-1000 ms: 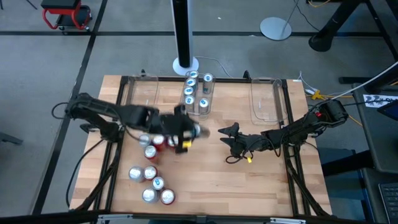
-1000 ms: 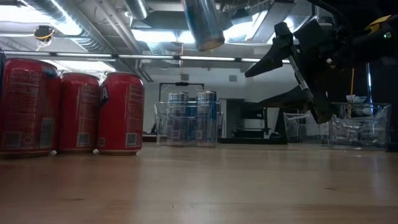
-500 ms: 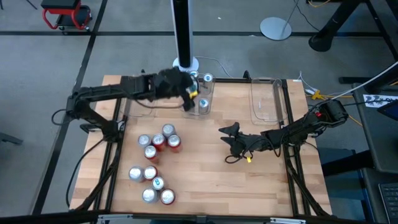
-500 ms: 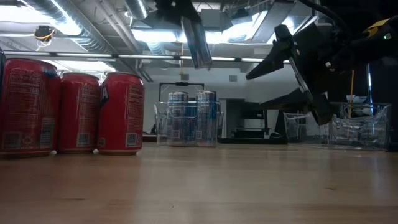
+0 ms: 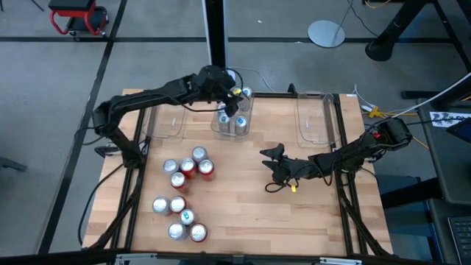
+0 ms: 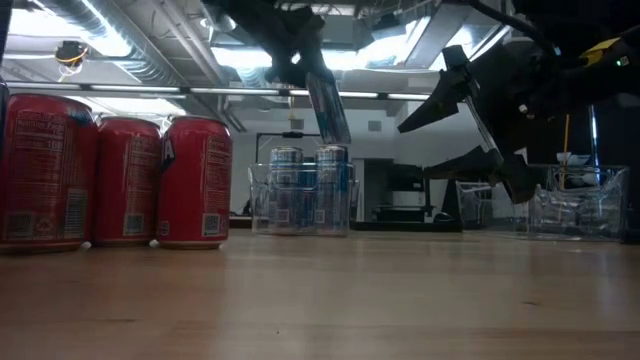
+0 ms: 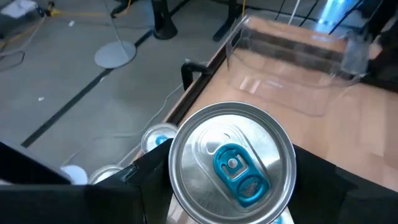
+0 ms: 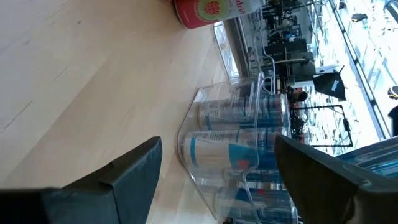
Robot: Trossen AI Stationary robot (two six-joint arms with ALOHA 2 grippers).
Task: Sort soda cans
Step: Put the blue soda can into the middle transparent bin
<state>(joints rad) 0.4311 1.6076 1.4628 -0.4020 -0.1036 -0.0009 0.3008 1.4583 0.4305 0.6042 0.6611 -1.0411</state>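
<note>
The left claw (image 5: 227, 94), clamped on a blue-tabbed soda can (image 7: 231, 163), is now arriving over the middle bin (image 5: 234, 129) from the table's loose cluster, making release there likely next, while the right claw (image 5: 274, 163) is waiting, fingers apart

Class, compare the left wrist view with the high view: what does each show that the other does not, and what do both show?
Only the left wrist view shows the held can's silver top with its blue tab close up, between the left gripper's fingers.

Only the high view shows the loose cans on the table and the right gripper, open, waiting at mid-table.

Both show the middle clear bin holding cans and an empty clear bin.
</note>
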